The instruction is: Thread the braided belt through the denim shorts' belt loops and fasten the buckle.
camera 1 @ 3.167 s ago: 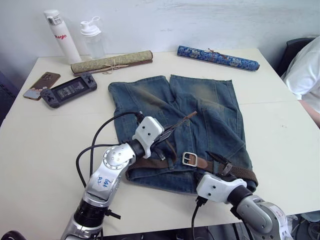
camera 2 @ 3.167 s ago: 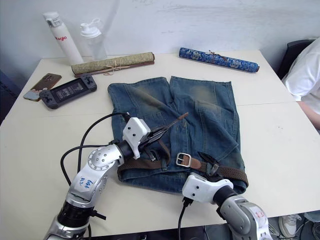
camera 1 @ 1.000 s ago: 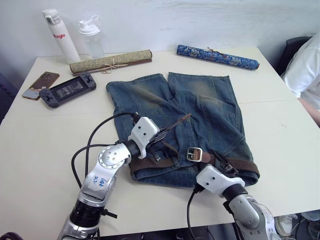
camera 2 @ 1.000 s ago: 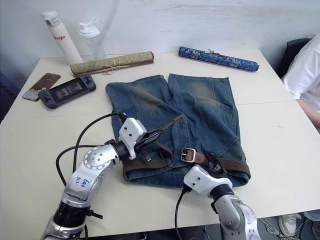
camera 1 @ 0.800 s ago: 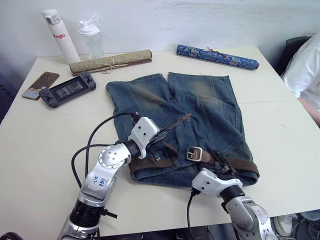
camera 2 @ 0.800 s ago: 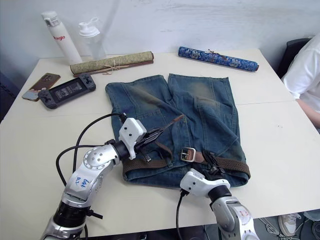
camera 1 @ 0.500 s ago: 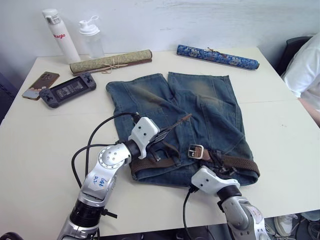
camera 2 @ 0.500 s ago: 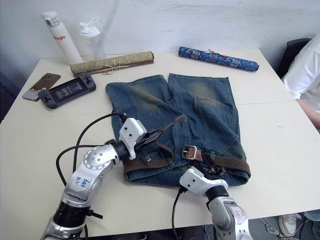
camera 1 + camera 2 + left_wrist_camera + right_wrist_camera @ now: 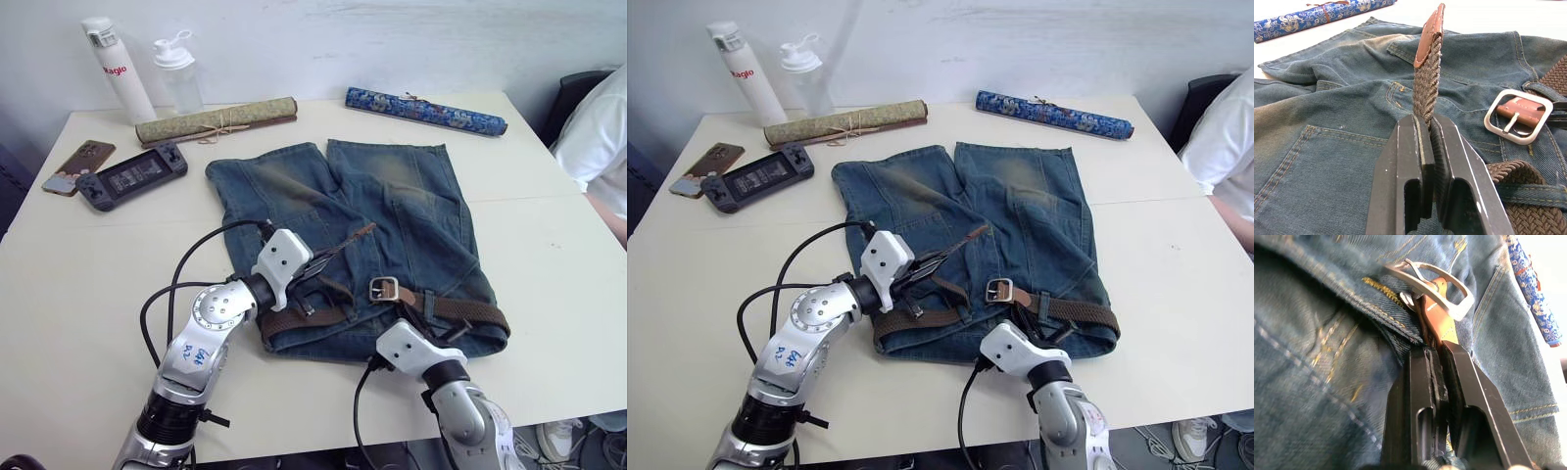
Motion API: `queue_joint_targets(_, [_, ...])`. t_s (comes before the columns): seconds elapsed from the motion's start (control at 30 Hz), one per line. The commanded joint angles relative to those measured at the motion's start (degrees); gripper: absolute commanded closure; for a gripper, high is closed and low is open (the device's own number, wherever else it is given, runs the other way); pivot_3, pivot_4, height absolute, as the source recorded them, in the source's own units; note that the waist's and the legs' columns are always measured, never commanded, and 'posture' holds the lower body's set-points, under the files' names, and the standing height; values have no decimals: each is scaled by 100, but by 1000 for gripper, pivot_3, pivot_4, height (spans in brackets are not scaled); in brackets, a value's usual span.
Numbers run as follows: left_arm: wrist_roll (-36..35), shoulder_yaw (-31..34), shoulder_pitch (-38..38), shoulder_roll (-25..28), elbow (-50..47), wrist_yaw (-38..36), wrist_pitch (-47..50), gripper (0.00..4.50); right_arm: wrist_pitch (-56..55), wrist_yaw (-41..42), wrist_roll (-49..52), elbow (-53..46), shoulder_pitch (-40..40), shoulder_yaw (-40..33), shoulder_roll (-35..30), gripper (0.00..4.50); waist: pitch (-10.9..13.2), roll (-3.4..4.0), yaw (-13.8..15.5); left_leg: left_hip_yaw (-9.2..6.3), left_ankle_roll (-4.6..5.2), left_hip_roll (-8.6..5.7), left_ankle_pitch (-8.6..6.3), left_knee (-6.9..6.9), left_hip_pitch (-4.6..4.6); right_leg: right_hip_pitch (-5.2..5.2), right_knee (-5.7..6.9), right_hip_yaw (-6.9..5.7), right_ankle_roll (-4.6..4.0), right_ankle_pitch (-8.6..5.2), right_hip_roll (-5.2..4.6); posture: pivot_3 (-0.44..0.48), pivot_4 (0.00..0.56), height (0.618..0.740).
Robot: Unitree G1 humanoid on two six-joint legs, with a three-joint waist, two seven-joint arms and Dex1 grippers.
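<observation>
Braided belt point(image 9: 1426, 83) was coarse woven cord, matt olive-brown, with a smooth tan leather tip, stitched at the edge. Buckle point(image 9: 1518, 115) was brushed silver metal, dull sheen. Denim shorts point(image 9: 392, 211) were faded blue cotton twill, yellowish worn patches, tan stitching. Left gripper point(image 9: 1426, 147) fingers looked like matt black plastic with rubbery pads. Table point(image 9: 88, 264) was smooth, matt cream.

1. The denim shorts point(image 9: 372, 211) lie flat at the middle of the bench point(image 9: 88, 264), waistband nearest the robot.
2. The braided belt point(image 9: 460, 311) runs along the waistband; the buckle point(image 9: 383, 290) sits at its middle.
3. Behind the shorts lie two rolled mats point(image 9: 217, 119).
4. Far left: two bottles point(image 9: 118, 69), a phone point(image 9: 76, 167) and a handheld console point(image 9: 133, 176).
</observation>
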Motion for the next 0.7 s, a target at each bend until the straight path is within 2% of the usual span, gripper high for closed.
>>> queue_joint_targets(0.03, [-149, 135, -42, 9, -147, -13, 32, 4500, 118, 390, 508, -844, -187, -287, 43, 4460, 0, 0, 3, -1, 0, 0, 0, 1, -1, -1, 1, -1, 0, 0, 0, 0, 150, 737])
queue_joint_targets(0.23, [-127, 168, 76, 402, -67, -297, -111, 4500, 1783, 1058, 1577, -1577, -638, -841, 690, 4460, 0, 0, 8, -7, 2, 0, 2, 3, -5, -1, 3, -6, 0, 0, -1, 0, 150, 737])
queue_joint_targets(0.43, [-87, -244, 186, 658, -143, -565, 204, 4500, 3248, 866, 2348, -1879, -1264, -1253, 1619, 4460, 0, 0, 3, -12, 5, -1, 3, 3, -9, -2, 6, -8, -1, 0, -4, 0, 150, 737])
queue_joint_targets(0.57, [-76, -462, 98, 767, -11, -713, 378, 4500, 3548, 682, 2520, -1910, -1443, -1237, 1688, 4460, 0, 1, 2, -13, 6, -2, 3, 4, -11, -4, 6, -8, -1, 0, -5, 0, 150, 737])
queue_joint_targets(0.7, [-31, -447, 25, 748, 53, -713, 208, 4500, 3418, 686, 2440, -1855, -1394, -954, 1129, 4460, 0, 1, 1, -12, 8, -5, 4, 3, -11, -4, 6, -8, -1, 0, -5, 0, 150, 737])
